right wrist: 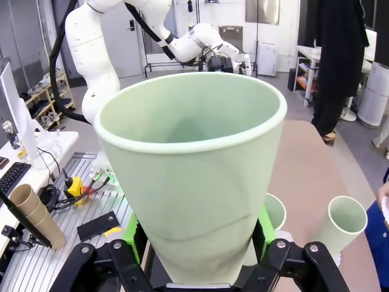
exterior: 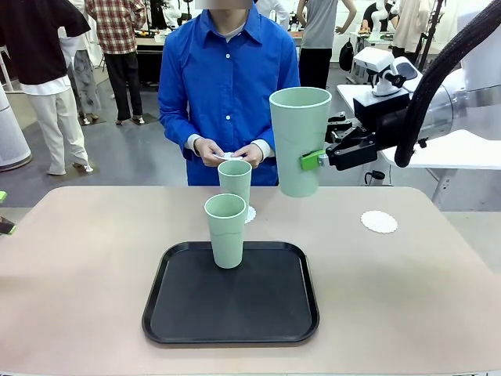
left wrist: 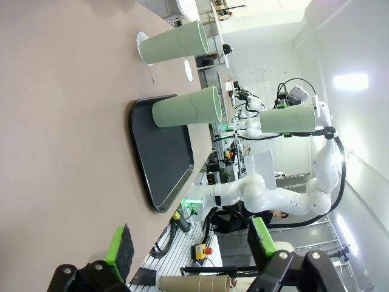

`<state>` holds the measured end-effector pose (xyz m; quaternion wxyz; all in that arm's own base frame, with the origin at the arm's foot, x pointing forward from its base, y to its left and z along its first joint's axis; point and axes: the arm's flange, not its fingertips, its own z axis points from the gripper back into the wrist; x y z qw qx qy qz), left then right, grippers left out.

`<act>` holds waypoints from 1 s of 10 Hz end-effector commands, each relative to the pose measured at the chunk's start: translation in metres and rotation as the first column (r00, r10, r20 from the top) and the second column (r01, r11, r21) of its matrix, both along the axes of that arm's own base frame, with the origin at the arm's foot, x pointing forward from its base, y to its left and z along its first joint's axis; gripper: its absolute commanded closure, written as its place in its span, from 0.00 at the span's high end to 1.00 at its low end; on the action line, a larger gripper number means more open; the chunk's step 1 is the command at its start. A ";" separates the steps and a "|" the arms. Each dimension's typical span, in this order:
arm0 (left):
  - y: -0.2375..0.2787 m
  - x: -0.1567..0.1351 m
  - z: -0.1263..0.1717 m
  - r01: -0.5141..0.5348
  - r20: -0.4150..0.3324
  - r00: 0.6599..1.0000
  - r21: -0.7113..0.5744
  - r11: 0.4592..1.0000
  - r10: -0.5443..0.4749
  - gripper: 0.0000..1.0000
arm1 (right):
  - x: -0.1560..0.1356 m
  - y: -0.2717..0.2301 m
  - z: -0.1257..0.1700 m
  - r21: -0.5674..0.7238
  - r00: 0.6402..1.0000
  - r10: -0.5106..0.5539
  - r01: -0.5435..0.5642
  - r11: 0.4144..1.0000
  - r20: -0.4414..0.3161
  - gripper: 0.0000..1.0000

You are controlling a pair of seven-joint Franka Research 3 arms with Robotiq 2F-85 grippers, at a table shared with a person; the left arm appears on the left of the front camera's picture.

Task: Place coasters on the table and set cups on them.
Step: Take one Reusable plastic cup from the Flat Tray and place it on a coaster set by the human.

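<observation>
My right gripper is shut on a mint-green cup, holding it upright in the air above the far right part of the tan table; in the right wrist view this cup stands between the green pads. A second cup stands on a white lacy coaster behind the tray. A third cup stands on the black tray. Another coaster lies bare on the table's right side. The person's hands hold a further coaster. My left gripper is open, holding nothing, raised above the table's left side.
The person in a blue shirt stands at the far edge, hands close to the cup on the coaster. The tray fills the near middle of the table. A white side table stands behind my right arm. Other people stand farther back.
</observation>
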<state>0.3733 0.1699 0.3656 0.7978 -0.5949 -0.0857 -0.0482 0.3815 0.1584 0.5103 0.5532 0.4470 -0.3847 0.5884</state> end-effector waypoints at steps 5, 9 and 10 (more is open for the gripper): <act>0.001 -0.001 0.002 -0.006 -0.002 1.000 0.002 1.000 0.006 1.00 | 0.068 -0.086 -0.011 -0.001 0.994 -0.107 0.107 0.994 -0.024 0.83; 0.001 -0.001 0.002 -0.006 -0.002 1.000 0.002 1.000 0.006 1.00 | 0.096 -0.207 -0.015 0.004 0.939 -0.343 0.343 0.939 -0.011 0.83; 0.001 -0.001 0.002 -0.006 -0.002 1.000 0.002 1.000 0.006 1.00 | 0.092 -0.226 -0.012 0.009 0.928 -0.373 0.373 0.928 0.000 0.83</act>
